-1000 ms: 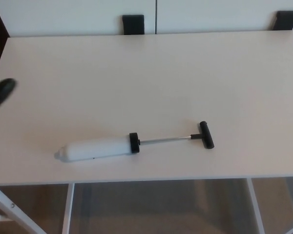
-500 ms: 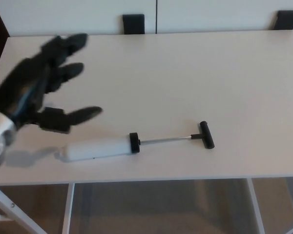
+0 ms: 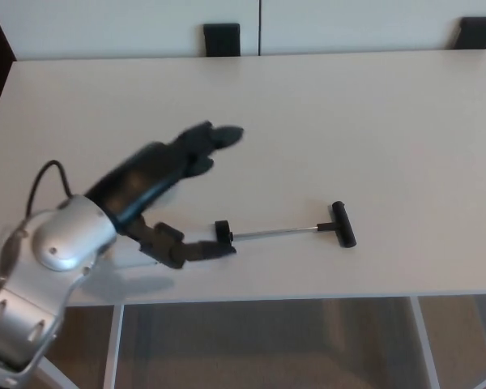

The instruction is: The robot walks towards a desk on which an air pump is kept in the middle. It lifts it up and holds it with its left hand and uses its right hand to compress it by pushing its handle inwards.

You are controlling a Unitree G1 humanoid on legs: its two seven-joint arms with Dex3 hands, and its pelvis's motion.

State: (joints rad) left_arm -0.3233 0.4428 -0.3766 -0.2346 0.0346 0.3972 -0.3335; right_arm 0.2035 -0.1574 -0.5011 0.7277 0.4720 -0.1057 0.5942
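— Pump (image 3: 279,232)?
— Lying flat on the desk (image 3: 373,121), lower middle of the frame, rod drawn out, black T-handle (image 3: 343,224) toward the right.
— Left hand (image 3: 158,182)?
— Lower left to centre, over the pump's white barrel, hiding it. Fingers (image 3: 215,138) spread, thumb (image 3: 186,250) beside the black collar, gripping nothing.

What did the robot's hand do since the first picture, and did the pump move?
The left hand came in from the left edge and swung across the desk. It now hangs open over the air pump, hiding its white barrel, thumb by the black collar. Nothing is gripped yet. The pump lies where it was, its handle pulled out. The right hand isn't showing.
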